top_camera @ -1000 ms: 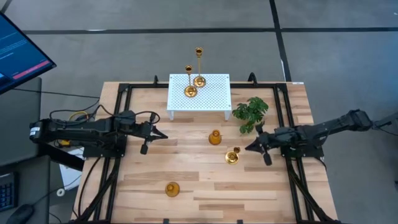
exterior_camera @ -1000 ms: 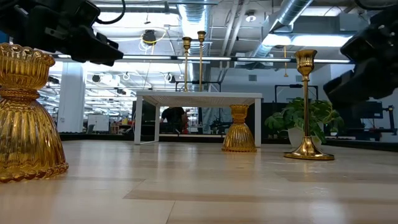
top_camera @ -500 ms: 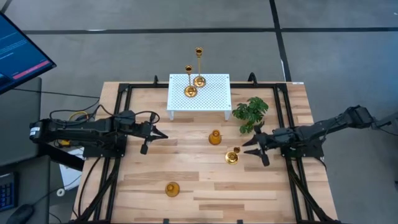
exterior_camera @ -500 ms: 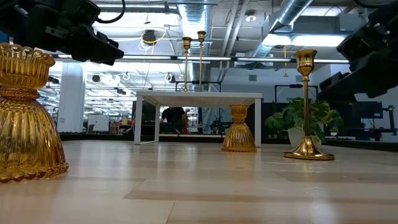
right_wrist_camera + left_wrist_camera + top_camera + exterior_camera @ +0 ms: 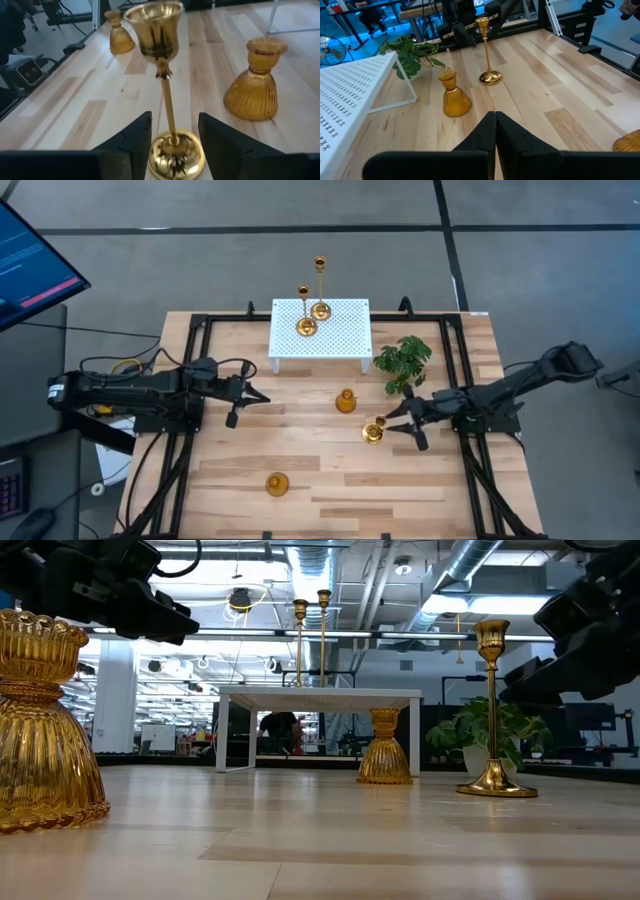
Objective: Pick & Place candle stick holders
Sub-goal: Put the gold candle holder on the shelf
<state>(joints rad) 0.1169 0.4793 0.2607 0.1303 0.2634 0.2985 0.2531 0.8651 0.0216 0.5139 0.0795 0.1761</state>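
One tall candle stick holder (image 5: 167, 95) stands between the right gripper's (image 5: 172, 132) spread jaws.

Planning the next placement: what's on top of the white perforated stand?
Two tall gold candle stick holders stand on the white perforated stand; nothing else shows. The table beneath is bare.

Wooden table (image 5: 320, 480) carries white stand (image 5: 321, 330), plant (image 5: 404, 361), apparently three gold holders (image 5: 346, 401).

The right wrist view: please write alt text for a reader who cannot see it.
A tall, shiny gold metal candle stick holder with a thin stem stands upright on the light wooden table, its round base between the open jaws of the right gripper. Two short, bulbous amber-gold ribbed holders stand beyond it, one close and one farther off.
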